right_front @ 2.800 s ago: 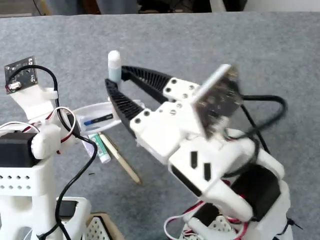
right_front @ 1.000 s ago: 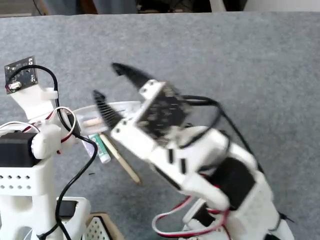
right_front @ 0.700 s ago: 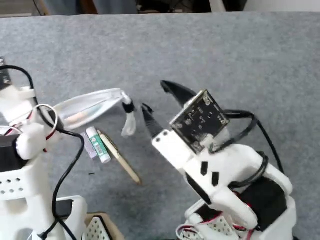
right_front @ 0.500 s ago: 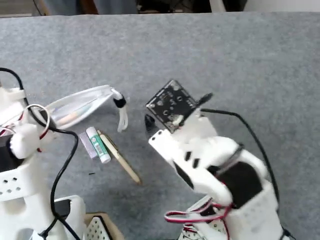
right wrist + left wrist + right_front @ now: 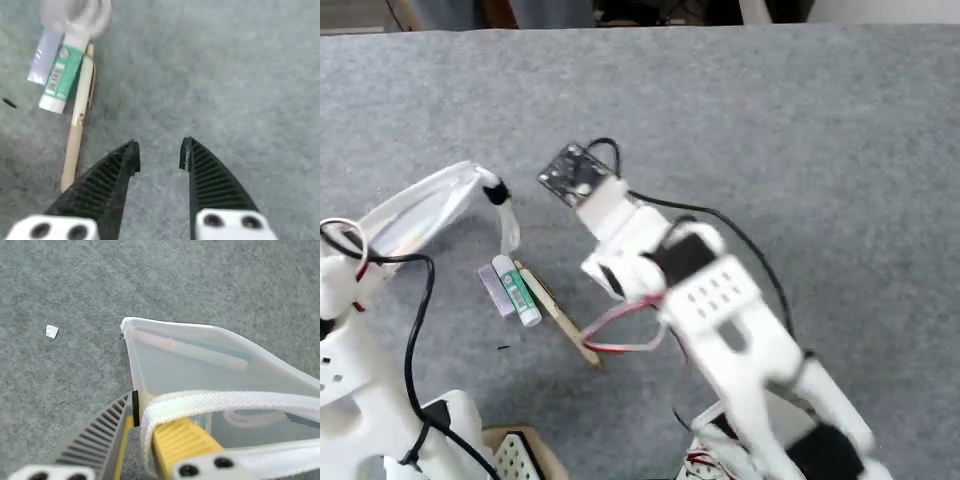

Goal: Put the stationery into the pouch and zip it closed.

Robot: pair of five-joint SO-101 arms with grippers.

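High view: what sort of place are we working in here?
Probably a lab or hobby test bench: a grey fabric-covered table, two white arms trailing exposed cables, and loose stationery beside a translucent pouch.

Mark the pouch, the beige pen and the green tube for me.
pouch [image 5: 167, 375], left wrist view, on its translucent side panel.
beige pen [image 5: 77, 127], right wrist view, middle of the barrel.
green tube [image 5: 59, 75], right wrist view, on the green label.

White printed arms [image 5: 720, 310]; black ribbed fingers [image 5: 210, 175]; black, red cables [image 5: 415, 325].
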